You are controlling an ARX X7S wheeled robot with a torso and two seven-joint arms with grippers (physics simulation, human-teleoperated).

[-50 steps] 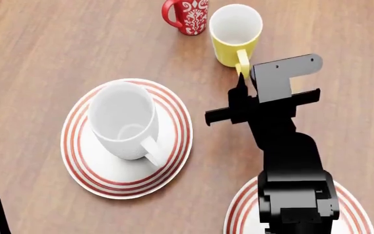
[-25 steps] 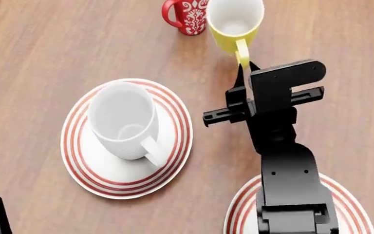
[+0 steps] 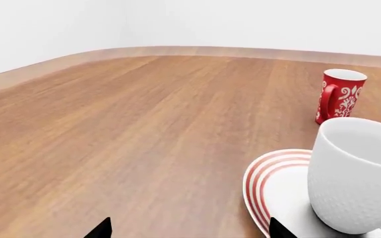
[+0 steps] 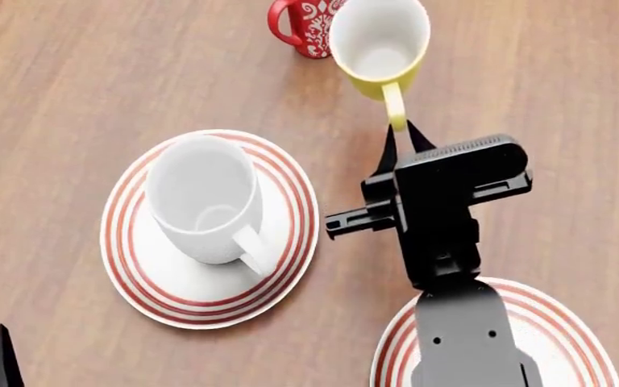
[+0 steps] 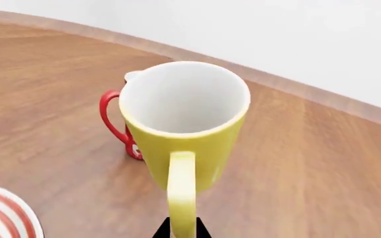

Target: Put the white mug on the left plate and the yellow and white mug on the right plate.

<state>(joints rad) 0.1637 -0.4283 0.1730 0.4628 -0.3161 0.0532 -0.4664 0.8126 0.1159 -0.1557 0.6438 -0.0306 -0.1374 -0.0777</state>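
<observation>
Head view, sweeping across: the left gripper (image 4: 3, 359) pokes in at the bottom corner, one dark tip showing, so whether it's open or closed I can't tell, and the white mug (image 4: 204, 199) sits upright on the left plate (image 4: 132, 266)! Further right, the right gripper (image 4: 401, 139) pinches the handle of the yellow and white mug (image 4: 379, 44), right beside the red mug (image 4: 307, 24), well apart from the right plate (image 4: 573, 334) under the arm.
</observation>
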